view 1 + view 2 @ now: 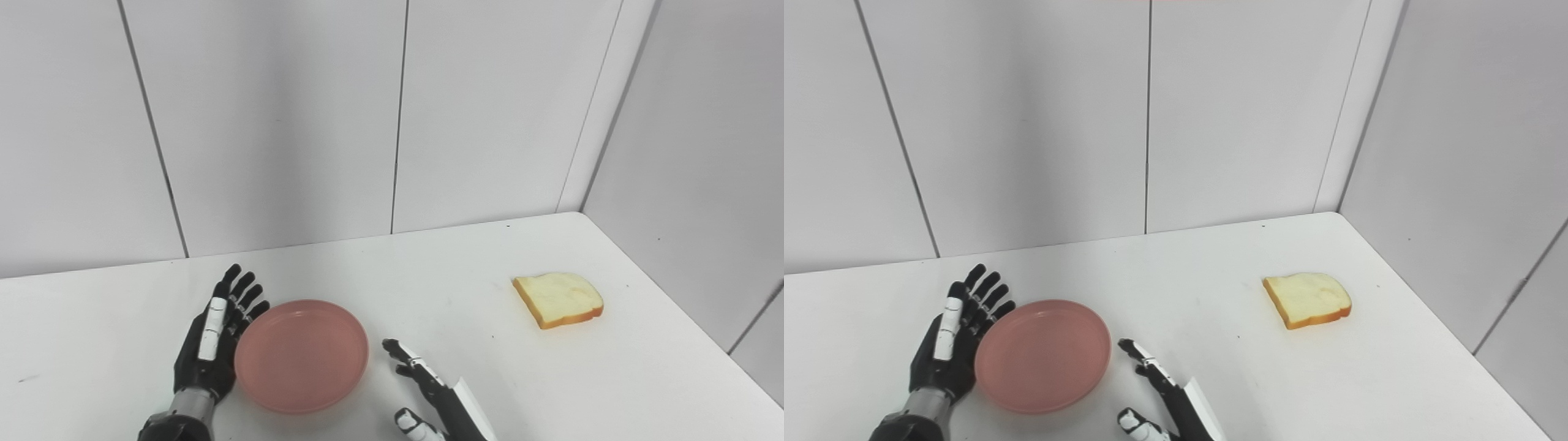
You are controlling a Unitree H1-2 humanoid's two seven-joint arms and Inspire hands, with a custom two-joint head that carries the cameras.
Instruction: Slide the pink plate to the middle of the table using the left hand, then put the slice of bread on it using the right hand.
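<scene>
Left eye view:
- Round, shallow pink plastic plate (301,355): flat on the white table top (429,288), low in the picture, left of centre.
- Left black-and-white robot hand (212,337): at 9 o'clock of the plate, fingers (245,291) spread apart and straight, pointing toward 1 o'clock. Palm side against the plate rim; holds nothing.
- Right black-and-white robot hand (422,383): at 3 o'clock of the plate, near the rim but apart from it. Fingers extended toward 11 o'clock, thumb apart at the bottom edge; holds nothing. Partly cut off by the picture's lower edge.
- Pale slice of bread with golden-brown crust (558,299): flat on the table, well apart from the plate at its 2 o'clock, near the right table edge.
- Grey panelled wall (275,122): behind the table and along its right side.

Right eye view:
- Same layout, shifted leftward.
- Plate (1042,355) between both hands.
- Left hand (949,352) wide, touching the rim at 9 o'clock.
- Right hand (1160,392) wide, apart from the rim at 3 o'clock.
- Bread (1307,299) untouched at 2 o'clock of the plate, well clear of both hands.
</scene>
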